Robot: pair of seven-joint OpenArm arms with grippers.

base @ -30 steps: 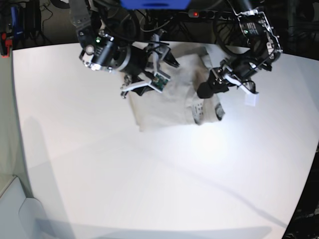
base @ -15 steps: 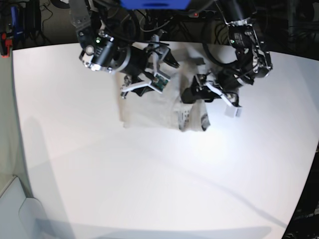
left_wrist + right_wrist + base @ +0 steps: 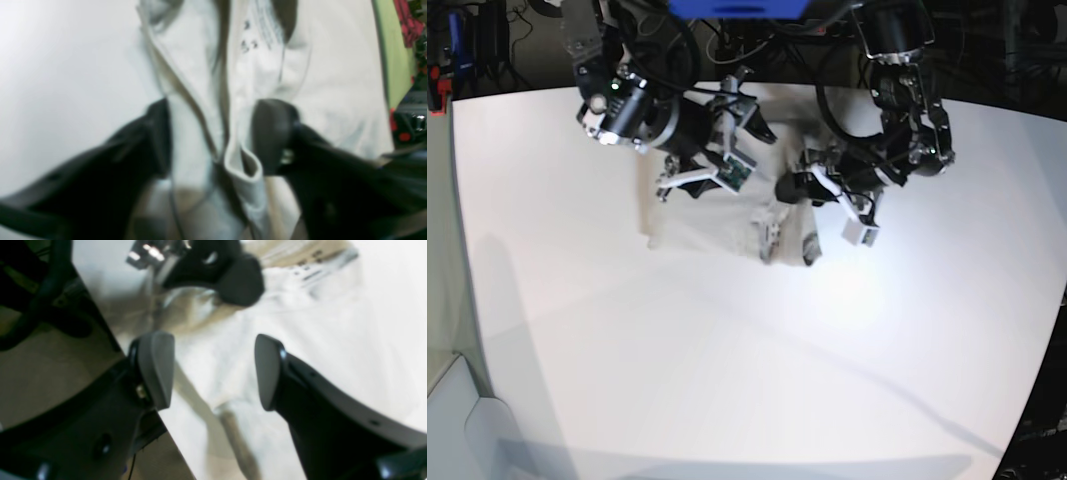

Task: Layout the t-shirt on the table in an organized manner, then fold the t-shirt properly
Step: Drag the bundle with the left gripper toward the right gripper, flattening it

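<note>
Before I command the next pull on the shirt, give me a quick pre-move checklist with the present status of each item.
1. Left gripper has cloth: not yet. A fold of the t-shirt sits between its fingers; they are still closing on it.
2. Right gripper holds cloth: not ok. Its jaws stand apart above the shirt with nothing between them.
3. Shirt laid flat: not ok. In the base view the t-shirt is bunched, its printed inner side turned up.
4. Room to spread: ok. Bare table lies in front of the shirt.
5. Arms apart: ok in the base view, though close together.
6. Shirt within the table's far edge: cannot tell; the arms hide it.
</note>
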